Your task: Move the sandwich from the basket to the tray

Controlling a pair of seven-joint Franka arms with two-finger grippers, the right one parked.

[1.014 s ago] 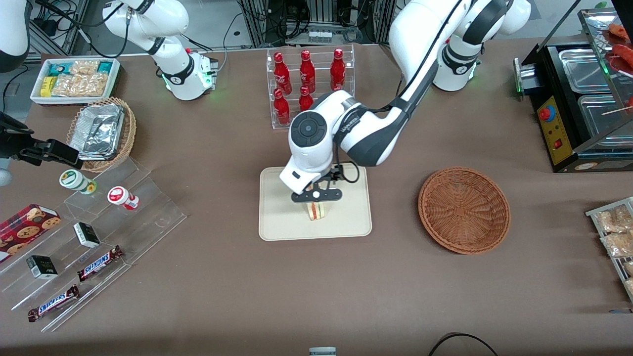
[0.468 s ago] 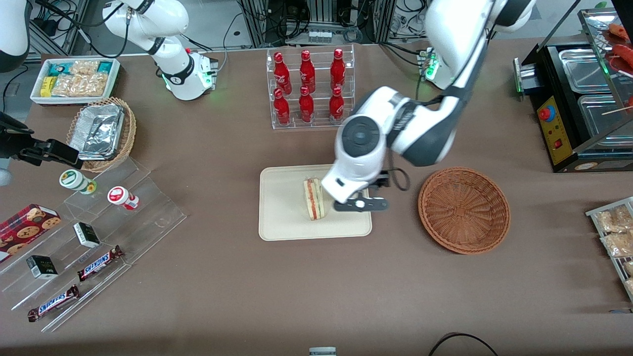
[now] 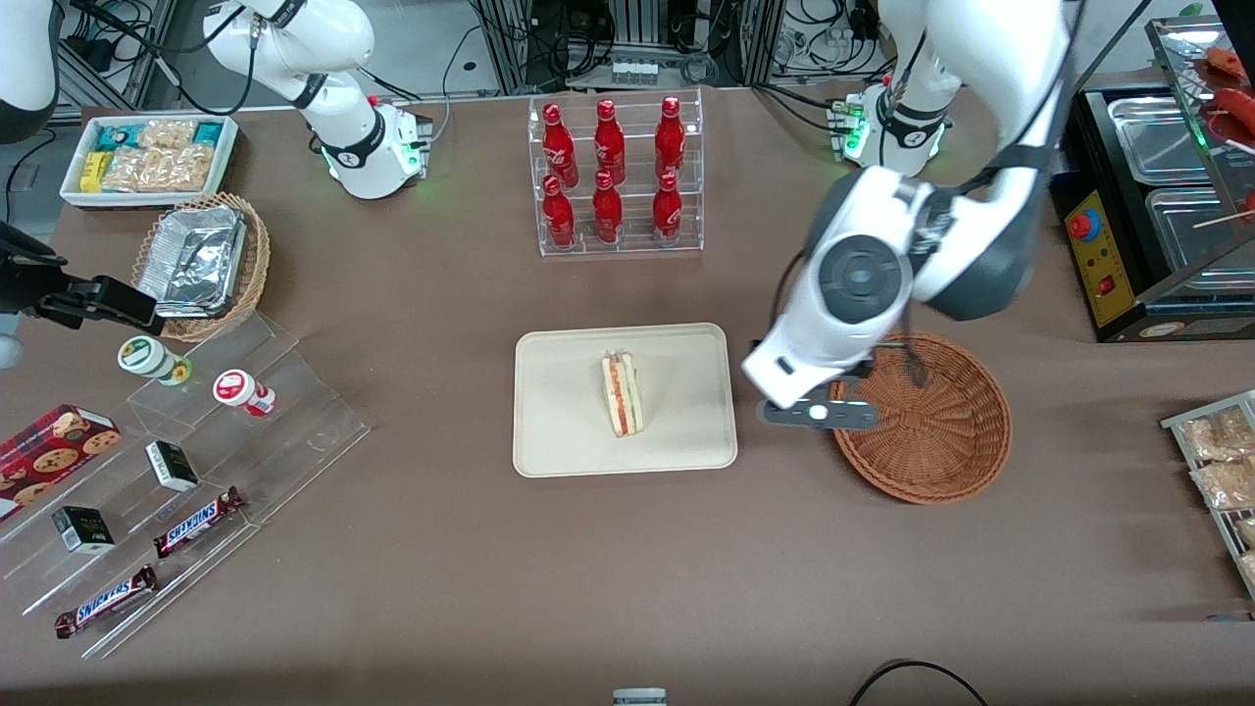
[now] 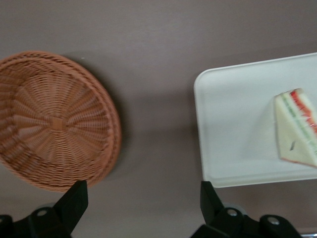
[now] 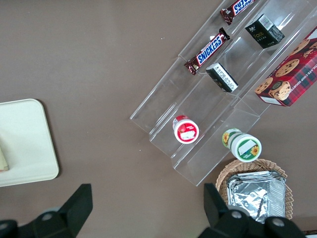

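The sandwich [image 3: 623, 394] lies on the cream tray [image 3: 559, 431] in the middle of the table, its red and green filling edge showing; it also shows in the left wrist view [image 4: 298, 132] on the tray [image 4: 233, 129]. The reddish-brown wicker basket [image 3: 931, 431] stands empty beside the tray, toward the working arm's end; it shows in the left wrist view [image 4: 54, 124]. My left gripper [image 3: 816, 413] hangs open and empty above the table between tray and basket, over the basket's rim; its fingers [image 4: 74, 201] stand wide apart.
A clear rack of red bottles [image 3: 613, 176] stands farther from the front camera than the tray. A black food warmer [image 3: 1157, 196] and a rack of snack bags [image 3: 1221, 471] are at the working arm's end. Clear steps with snacks [image 3: 196, 461] lie toward the parked arm's end.
My left gripper rose from above the sandwich on the tray and moved away sideways toward the basket. The sandwich stays on the tray.
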